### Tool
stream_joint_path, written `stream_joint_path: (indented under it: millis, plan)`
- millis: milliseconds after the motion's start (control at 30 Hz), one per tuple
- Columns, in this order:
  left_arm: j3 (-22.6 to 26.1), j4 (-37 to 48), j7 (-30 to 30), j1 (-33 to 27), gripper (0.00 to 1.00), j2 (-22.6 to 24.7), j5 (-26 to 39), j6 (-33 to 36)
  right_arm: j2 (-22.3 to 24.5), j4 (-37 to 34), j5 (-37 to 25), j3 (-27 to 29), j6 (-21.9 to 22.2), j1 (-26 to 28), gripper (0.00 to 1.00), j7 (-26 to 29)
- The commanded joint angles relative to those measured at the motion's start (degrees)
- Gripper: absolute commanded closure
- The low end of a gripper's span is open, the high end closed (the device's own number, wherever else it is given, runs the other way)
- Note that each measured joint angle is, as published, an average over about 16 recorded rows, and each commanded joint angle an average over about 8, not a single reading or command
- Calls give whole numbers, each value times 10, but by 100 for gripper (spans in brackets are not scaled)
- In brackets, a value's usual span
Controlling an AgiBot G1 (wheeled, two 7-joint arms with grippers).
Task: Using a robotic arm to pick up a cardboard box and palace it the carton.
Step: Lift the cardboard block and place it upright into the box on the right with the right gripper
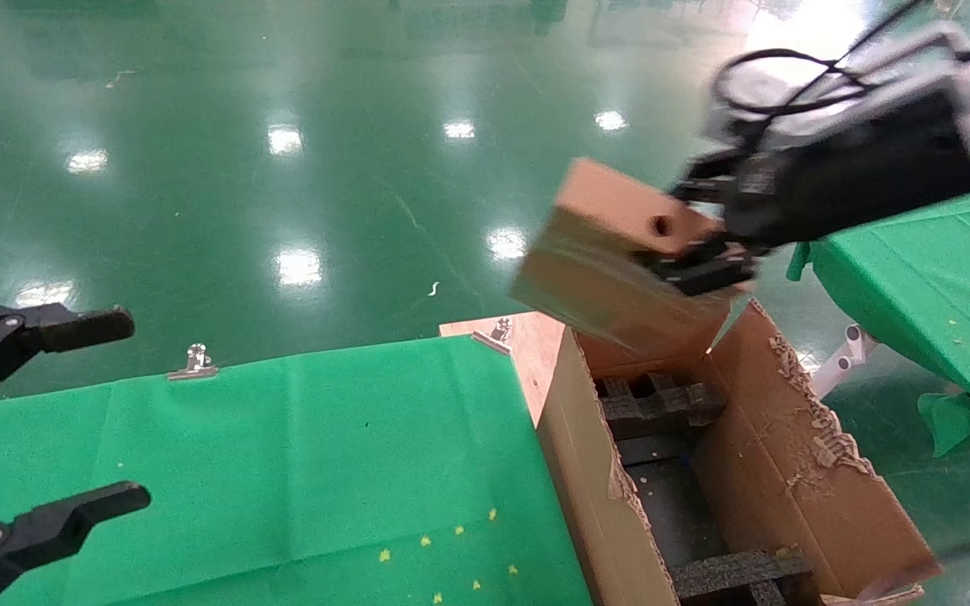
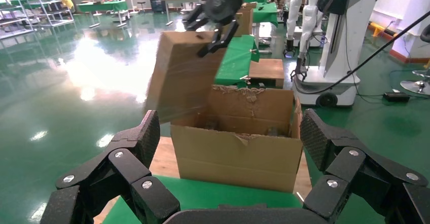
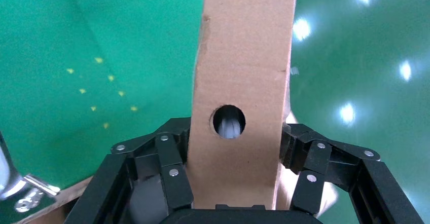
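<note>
My right gripper is shut on the small cardboard box and holds it tilted in the air above the far end of the carton. The box's narrow face with the round hole faces the right wrist camera, clamped between both fingers. The carton stands open, with torn-edged flaps and black foam inserts inside. In the left wrist view the box hangs over the carton. My left gripper is open and empty at the left, over the green table.
A green-clothed table lies left of the carton, held by metal clips. A second green table stands at the right. The carton sits on a wooden board. Shiny green floor lies beyond.
</note>
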Motion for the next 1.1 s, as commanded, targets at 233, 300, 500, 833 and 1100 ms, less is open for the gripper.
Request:
stream_joint_path:
  millis: [233, 300, 500, 833, 1100]
  plan:
    - [0, 0, 0, 0, 0, 0, 0, 0, 105, 60, -18, -23, 30, -8, 100, 141]
    - [0, 0, 0, 0, 0, 0, 0, 0, 130, 85, -28, -27, 42, -17, 100, 180]
    - [0, 0, 0, 0, 0, 0, 0, 0, 206, 155, -41, -43, 101, -59, 100, 286]
    - [0, 0, 0, 0, 0, 0, 0, 0, 291, 220, 2, -99, 270, -168, 100, 377]
    - [0, 0, 0, 0, 0, 0, 0, 0, 310, 227, 33, -146, 374, -229, 100, 389]
